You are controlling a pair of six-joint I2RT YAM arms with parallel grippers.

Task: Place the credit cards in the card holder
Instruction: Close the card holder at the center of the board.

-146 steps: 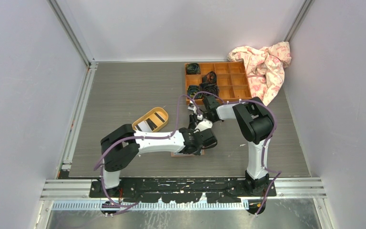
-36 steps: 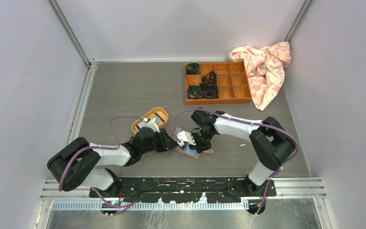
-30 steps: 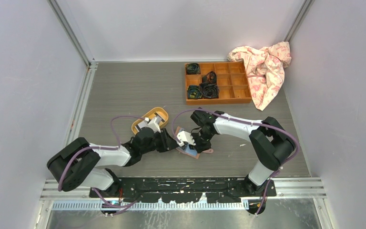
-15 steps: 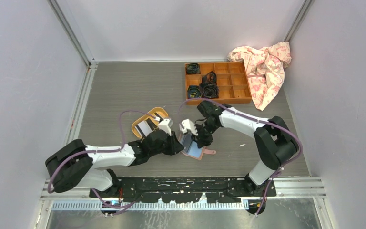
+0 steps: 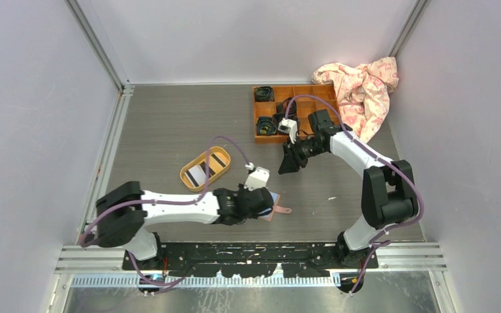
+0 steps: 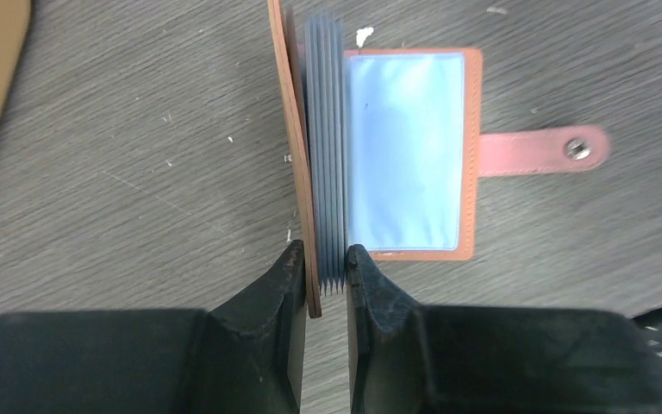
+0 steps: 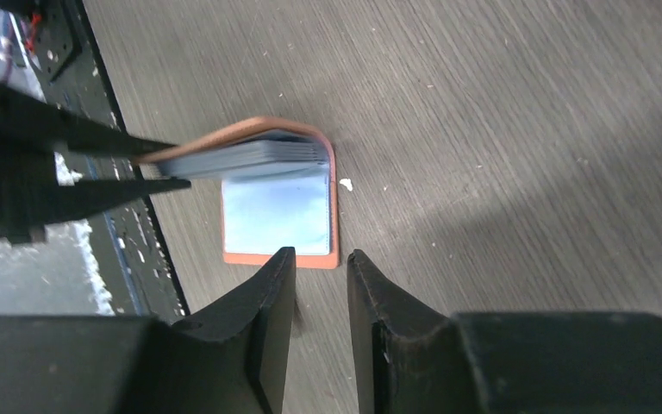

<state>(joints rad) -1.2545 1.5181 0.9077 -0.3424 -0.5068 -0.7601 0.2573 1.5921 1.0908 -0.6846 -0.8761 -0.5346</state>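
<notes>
The pink card holder (image 6: 405, 147) lies open on the table with its snap tab (image 6: 539, 151) to the right. One cover and the stack of bluish pockets stand on edge. My left gripper (image 6: 321, 259) is shut on that cover and pocket stack; in the top view it (image 5: 265, 202) sits over the holder (image 5: 278, 208). The credit cards (image 5: 203, 169), white and black-striped, lie in the yellow oval tray (image 5: 189, 176). My right gripper (image 5: 286, 167) hovers above the table behind the holder, its jaws slightly apart and empty (image 7: 321, 259). The holder also shows in the right wrist view (image 7: 280, 216).
An orange-brown wooden compartment box (image 5: 319, 127) with dark coiled items stands at the back right. A pink patterned cloth (image 5: 365, 88) lies beside it. The metal rail (image 5: 248, 251) runs along the near edge.
My right gripper lifted off the holder and moved back right toward the wooden box. My left gripper stayed closed on the holder's cover and pockets.
</notes>
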